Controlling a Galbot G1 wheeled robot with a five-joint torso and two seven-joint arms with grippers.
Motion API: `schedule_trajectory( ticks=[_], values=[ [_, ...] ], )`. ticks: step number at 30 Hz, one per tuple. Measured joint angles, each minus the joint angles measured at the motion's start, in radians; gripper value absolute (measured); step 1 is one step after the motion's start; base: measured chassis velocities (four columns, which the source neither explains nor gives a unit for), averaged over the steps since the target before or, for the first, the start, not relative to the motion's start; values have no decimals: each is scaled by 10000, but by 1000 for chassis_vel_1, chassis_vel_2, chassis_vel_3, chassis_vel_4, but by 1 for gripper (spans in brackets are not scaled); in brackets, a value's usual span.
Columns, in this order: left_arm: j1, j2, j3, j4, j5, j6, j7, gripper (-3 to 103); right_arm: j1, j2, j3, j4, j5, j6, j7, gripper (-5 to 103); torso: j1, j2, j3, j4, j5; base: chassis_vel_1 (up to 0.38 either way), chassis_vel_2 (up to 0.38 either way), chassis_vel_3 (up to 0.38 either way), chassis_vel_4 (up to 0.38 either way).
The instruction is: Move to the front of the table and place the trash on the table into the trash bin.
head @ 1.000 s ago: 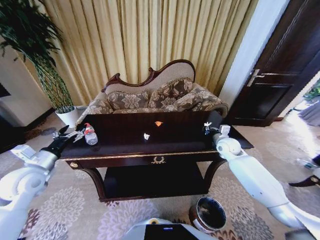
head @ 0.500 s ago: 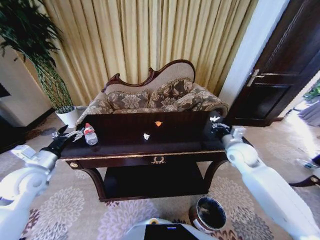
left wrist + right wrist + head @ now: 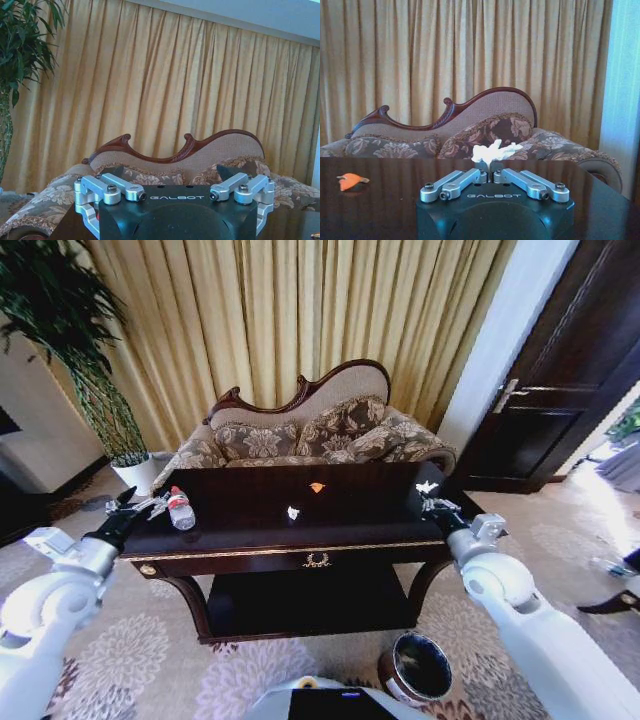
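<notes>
Right gripper: we saw the right gripper above the right end of the counter; its fingers were pinched together on a white crumpled scrap, held clear of the surface.
Right wrist view: here the right gripper had its fingers closed on the white crumpled scrap, which stuck up above the fingertips; an orange scrap lay on the glossy counter off to one side.
Left gripper: the left gripper sat at the counter's left end, just beside the bottle; its fingers looked spread with nothing between them.
Left wrist view: we saw the left gripper's linkages swung wide apart, and the sofa against gold curtains; the bottle may have been the reddish bit low beside the gripper body, but we could not be sure.
Trash on the counter: the head view gave us the bottle lying on its side near the left edge, the orange scrap toward the back, and a small white scrap near the middle.
Trash bin: the trash bin stood on the carpet in front of the counter's right leg, black liner showing; we could not make out anything inside.
Surroundings: a potted plant stood at the far left, a dark door at the right; the sofa sat directly behind the counter.
</notes>
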Motion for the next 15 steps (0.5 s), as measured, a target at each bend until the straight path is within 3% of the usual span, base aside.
schedule_trajectory(
  ticks=[15],
  values=[
    [-14,26,17,-25,10,24,-5,100,-377,321,166,56,-290,29,-263,2,3,-1,1,1,0,0,0,0,0]
  ],
)
